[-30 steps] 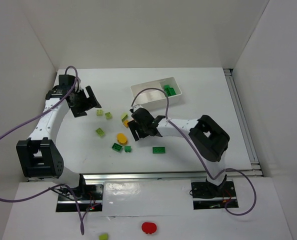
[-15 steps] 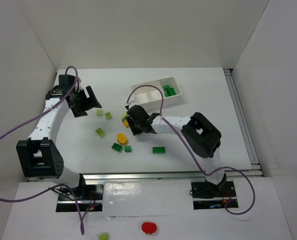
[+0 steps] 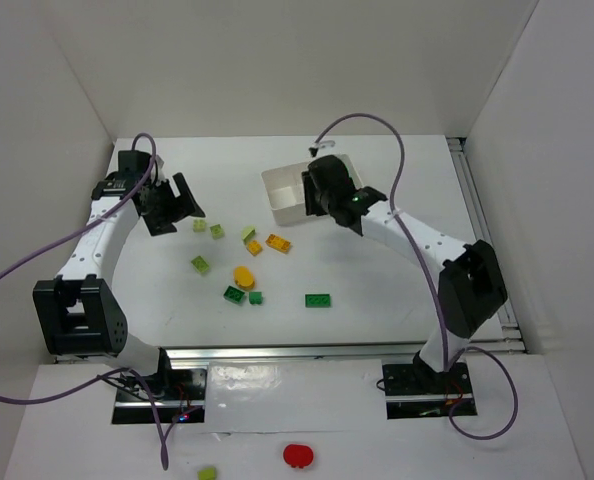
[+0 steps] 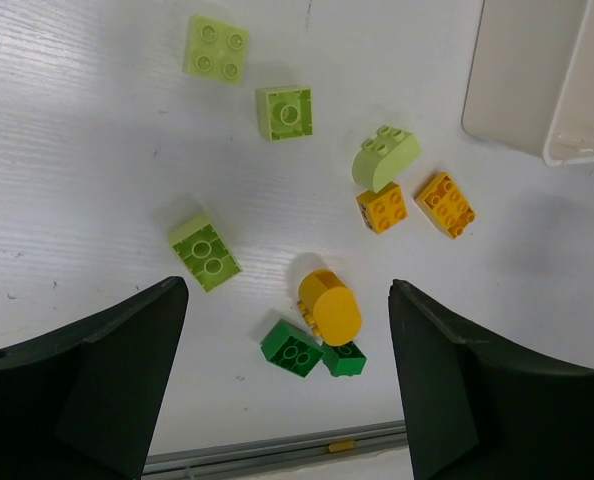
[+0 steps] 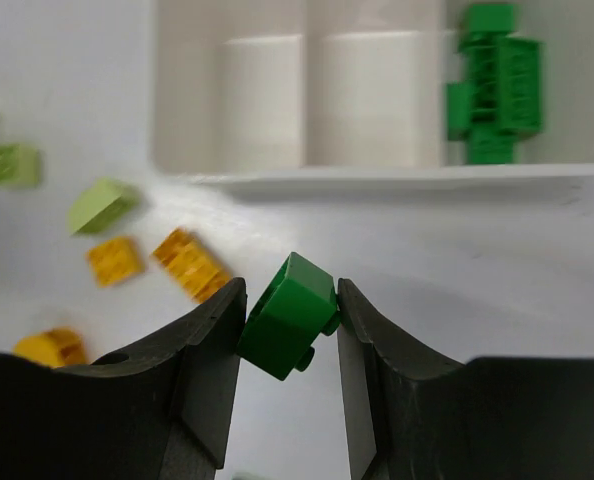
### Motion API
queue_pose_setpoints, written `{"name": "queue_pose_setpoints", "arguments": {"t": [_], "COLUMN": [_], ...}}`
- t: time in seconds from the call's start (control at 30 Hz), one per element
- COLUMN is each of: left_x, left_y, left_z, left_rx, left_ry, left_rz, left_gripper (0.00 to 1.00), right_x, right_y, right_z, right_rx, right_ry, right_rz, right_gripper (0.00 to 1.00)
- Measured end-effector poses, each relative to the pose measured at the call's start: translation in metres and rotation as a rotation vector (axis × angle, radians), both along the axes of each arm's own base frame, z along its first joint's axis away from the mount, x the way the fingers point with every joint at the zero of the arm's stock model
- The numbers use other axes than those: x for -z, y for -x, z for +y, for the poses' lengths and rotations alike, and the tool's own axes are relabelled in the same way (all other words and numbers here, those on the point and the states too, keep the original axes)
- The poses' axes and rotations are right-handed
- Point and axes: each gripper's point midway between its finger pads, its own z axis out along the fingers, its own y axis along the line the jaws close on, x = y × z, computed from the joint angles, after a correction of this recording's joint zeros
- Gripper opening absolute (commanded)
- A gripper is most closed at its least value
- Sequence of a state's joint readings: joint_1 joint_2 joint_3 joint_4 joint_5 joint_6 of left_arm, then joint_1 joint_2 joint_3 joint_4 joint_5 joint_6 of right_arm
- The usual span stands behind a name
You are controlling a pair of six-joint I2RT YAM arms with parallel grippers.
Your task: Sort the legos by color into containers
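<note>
Table [image 3: 377, 270]: white, walled on three sides.
Left gripper [image 3: 177, 200]: fingers spread wide, holding nothing, far left.
Loose legos [image 4: 205, 257]: lime, orange and green, scattered mid-table.
Right gripper [image 5: 290, 300]: pinching a dark green brick [image 5: 287, 322], close to the tray [image 5: 377, 178].
Tray: green bricks [image 5: 492, 80] in its right compartment.

1. A white table [image 3: 377, 285] fills the middle of the top view. Its surface shows fine lines in the left wrist view.
2. Plain white walls enclose it: a back wall [image 3: 297, 70], a left wall [image 3: 27, 150] and a right wall [image 3: 562, 180].
3. A metal rail [image 3: 307, 351] runs along the table's near edge. A strip of it shows at the bottom of the left wrist view.
4. A second rail [image 3: 474, 200] runs along the table's right edge.
5. A white ledge [image 3: 537, 430] lies in front of the near rail.
6. A red round object [image 3: 298, 455] rests on that ledge, near the bottom edge.
</note>
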State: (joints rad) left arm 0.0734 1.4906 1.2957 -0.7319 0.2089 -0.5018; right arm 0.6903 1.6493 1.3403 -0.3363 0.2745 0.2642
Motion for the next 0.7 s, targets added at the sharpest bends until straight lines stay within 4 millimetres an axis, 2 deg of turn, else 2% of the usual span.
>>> {"name": "queue_pose_setpoints", "arguments": {"t": [0.17, 0.3, 0.33, 0.37, 0.4, 0.47, 0.57, 0.67, 0.7], "left_x": [0.003, 0.004, 0.004, 0.004, 0.004, 0.004, 0.008, 0.011, 0.012], "left_y": [0.002, 0.002, 0.002, 0.003, 0.002, 0.002, 0.002, 0.002, 0.002], "left_z": [-0.001, -0.002, -0.002, -0.002, -0.002, -0.003, -0.005, -0.006, -0.007], "left_rx": [0.003, 0.005, 0.005, 0.006, 0.007, 0.008, 0.015, 0.019, 0.022], "left_ry": [0.006, 0.007, 0.007, 0.007, 0.008, 0.01, 0.015, 0.019, 0.02], "left_rz": [0.01, 0.011, 0.011, 0.011, 0.01, 0.013, 0.024, 0.033, 0.035], "left_gripper": [0.91, 0.91, 0.91, 0.91, 0.91, 0.91, 0.91, 0.91, 0.91], "right_x": [0.003, 0.018, 0.026, 0.033, 0.041, 0.051, 0.055, 0.051, 0.05], "right_y": [-0.064, -0.117, -0.126, -0.133, -0.141, -0.154, -0.17, -0.16, -0.149], "right_z": [-0.055, -0.078, -0.085, -0.09, -0.095, -0.103, -0.105, -0.103, -0.102], "right_rx": [0.191, 0.3, 0.319, 0.336, 0.353, 0.381, 0.401, 0.393, 0.383], "right_ry": [0.03, 0.046, 0.054, 0.06, 0.065, 0.074, 0.076, 0.078, 0.084], "right_rz": [-0.007, -0.014, -0.006, 0.002, 0.011, 0.028, 0.016, 0.006, 0.014], "right_gripper": [0.35, 0.39, 0.44, 0.54, 0.7, 0.79, 0.8, 0.8, 0.8]}}
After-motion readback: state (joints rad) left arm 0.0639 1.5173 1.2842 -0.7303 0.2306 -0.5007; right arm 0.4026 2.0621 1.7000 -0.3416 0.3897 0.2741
